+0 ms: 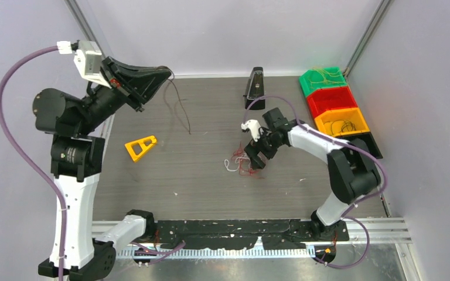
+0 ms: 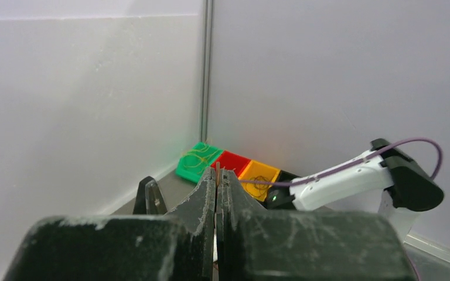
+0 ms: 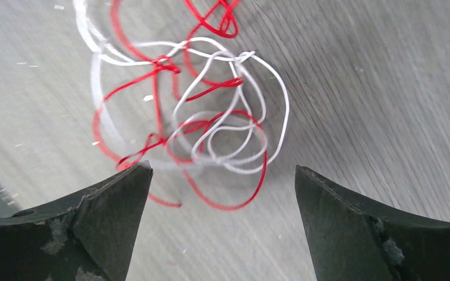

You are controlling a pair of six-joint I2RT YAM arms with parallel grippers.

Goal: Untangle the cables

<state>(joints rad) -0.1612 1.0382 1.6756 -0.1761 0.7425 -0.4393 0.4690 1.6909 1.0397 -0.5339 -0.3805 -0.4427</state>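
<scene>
A small tangle of red and white cables lies on the grey table near its middle. In the right wrist view the tangle spreads just ahead of my right gripper, whose jaws stand wide open above the table with nothing between them. From above, the right gripper hovers at the tangle's right edge. My left gripper is raised high at the back left, shut on one dark brown cable that dangles down to the table. Its tip pokes out between the left gripper's shut jaws.
Four bins line the right wall: green with yellowish wires, red, orange with dark wires, and black. A yellow triangular piece lies at the left. A black stand is at the back.
</scene>
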